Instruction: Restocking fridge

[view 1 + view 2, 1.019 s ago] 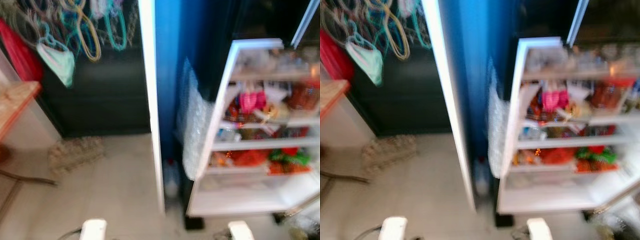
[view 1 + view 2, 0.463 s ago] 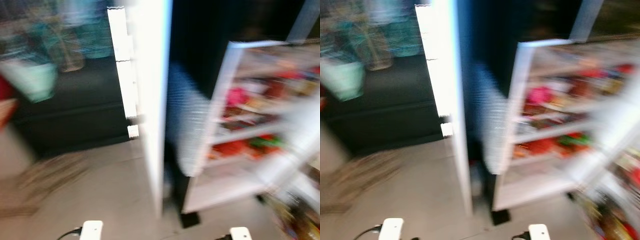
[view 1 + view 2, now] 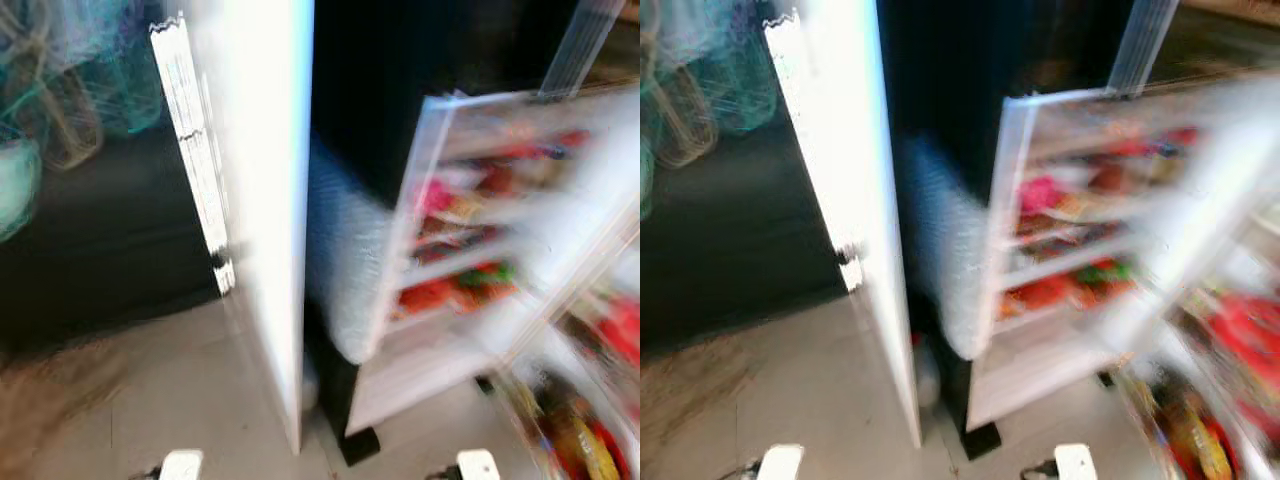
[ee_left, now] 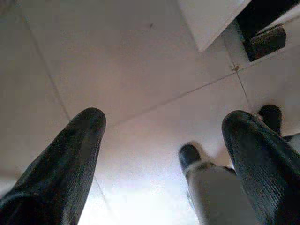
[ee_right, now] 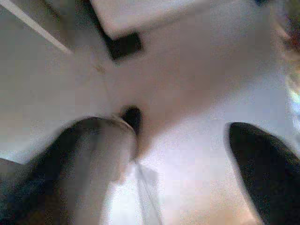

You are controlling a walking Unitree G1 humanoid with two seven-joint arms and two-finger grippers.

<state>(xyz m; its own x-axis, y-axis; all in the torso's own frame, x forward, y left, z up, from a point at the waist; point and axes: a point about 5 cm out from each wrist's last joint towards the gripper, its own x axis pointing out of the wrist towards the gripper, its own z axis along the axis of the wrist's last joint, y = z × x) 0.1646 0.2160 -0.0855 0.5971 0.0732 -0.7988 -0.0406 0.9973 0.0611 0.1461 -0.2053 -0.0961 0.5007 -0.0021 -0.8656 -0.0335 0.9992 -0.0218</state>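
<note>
Fridge: you had the fridge ahead and slightly to your right, standing upright on the floor, its dark body running top to bottom of the head views, all of it blurred.
Fridge door: the open fridge door swung out toward your right, its long axis upright and its inner side facing you.
Fridge shelves: the shelves inside the fridge ran crosswise, stacked one above another, packed with red, pink and green packets too smeared to name.
White panel: a tall white panel stood edge-on just left of the fridge, reaching down to the floor.
Floor: pale tiled floor lay beneath both arms.
Left claw: your left claw hung low over the tiles, its fingers spread wide apart with nothing between them.
Right claw: your right claw also pointed down at the floor, gaping wide and holding nothing.
Far right: more red and yellow goods sat low at your right, too blurred to identify.
Left background: a dark cabinet stood behind, with teal hangers above it.
</note>
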